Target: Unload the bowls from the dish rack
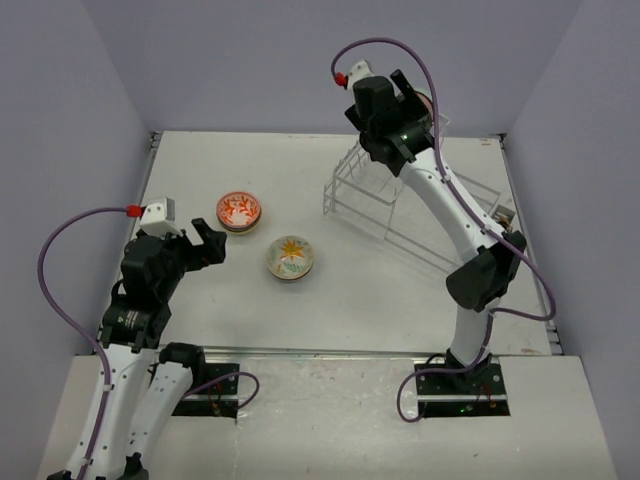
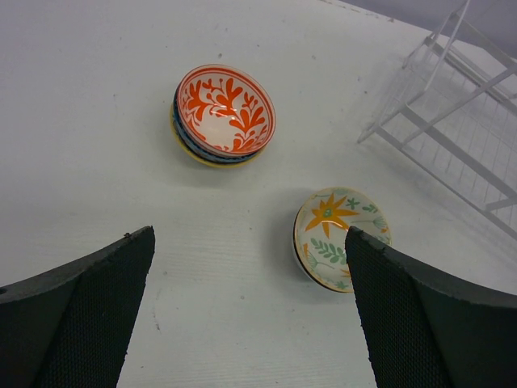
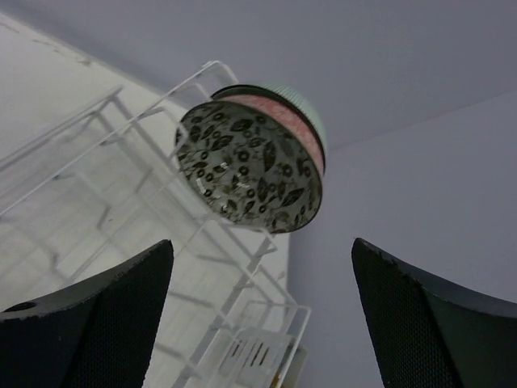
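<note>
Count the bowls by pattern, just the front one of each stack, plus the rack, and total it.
Orange floral bowl: 1
Yellow flower bowl: 1
Dark leaf bowl: 1
Dish rack: 1
Total: 4; other bowls nested beneath or behind these are too hidden to count.

Glossy glazed bowls [image 2: 224, 113], white wire rack [image 2: 452, 113], matt table [image 2: 97, 121].

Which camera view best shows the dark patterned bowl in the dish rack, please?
Right wrist: the dark patterned bowl sits central, on edge in the dish rack. Top external mostly hides it behind the right arm; left wrist shows none of it.
</note>
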You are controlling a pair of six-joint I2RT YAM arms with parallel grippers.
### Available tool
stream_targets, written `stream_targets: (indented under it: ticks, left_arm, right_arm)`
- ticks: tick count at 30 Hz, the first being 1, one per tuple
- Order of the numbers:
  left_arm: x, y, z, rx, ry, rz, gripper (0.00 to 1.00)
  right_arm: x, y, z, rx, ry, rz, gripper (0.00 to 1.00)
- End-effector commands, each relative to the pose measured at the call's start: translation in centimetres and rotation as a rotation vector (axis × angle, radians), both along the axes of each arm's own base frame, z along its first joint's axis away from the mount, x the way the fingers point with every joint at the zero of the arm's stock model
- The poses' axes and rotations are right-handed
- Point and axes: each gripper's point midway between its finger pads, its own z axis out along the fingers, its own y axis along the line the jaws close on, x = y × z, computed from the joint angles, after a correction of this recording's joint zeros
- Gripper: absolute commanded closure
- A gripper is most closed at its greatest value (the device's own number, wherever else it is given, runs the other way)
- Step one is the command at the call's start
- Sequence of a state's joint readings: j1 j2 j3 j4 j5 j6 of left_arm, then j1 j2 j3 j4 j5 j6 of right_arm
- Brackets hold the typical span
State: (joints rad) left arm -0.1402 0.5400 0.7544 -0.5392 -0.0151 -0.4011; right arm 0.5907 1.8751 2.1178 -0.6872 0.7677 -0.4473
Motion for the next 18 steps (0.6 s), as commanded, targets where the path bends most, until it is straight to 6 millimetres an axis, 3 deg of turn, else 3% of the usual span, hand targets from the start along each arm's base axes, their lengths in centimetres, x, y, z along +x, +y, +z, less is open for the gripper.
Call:
stream_targets:
  ticks: [1, 9, 13, 14, 18]
  left_arm:
    - [0.4, -0.2, 0.7, 0.001, -0.031, -0.007, 0.0]
    - [0.4, -0.2, 0.8, 0.0, -0.037, -0.012, 0.0]
    - [0.3, -0.3, 0.9, -0.001, -0.044, -0.013, 0.0]
    - [0.3, -0.3, 0.9, -0.001, -0.044, -0.015, 0.0]
    - [0.2, -0.4, 1.0, -0.001, -0.047, -0.02, 0.0]
  right_arm:
    - [3.2, -3.8, 3.9, -0.127, -0.17, -0.146, 0.09]
    - [6.9, -4.3, 1.3, -0.253, -0.164, -0.166, 0.1]
    - [7.9, -4.1, -0.4, -0.264, -0.145, -0.156, 0.2]
    - [8.2, -4.1, -1.0, -0.268, -0.14, -0.158, 0.29]
    - [8.6, -4.2, -1.4, -0.289, -0.141, -0.165, 0.32]
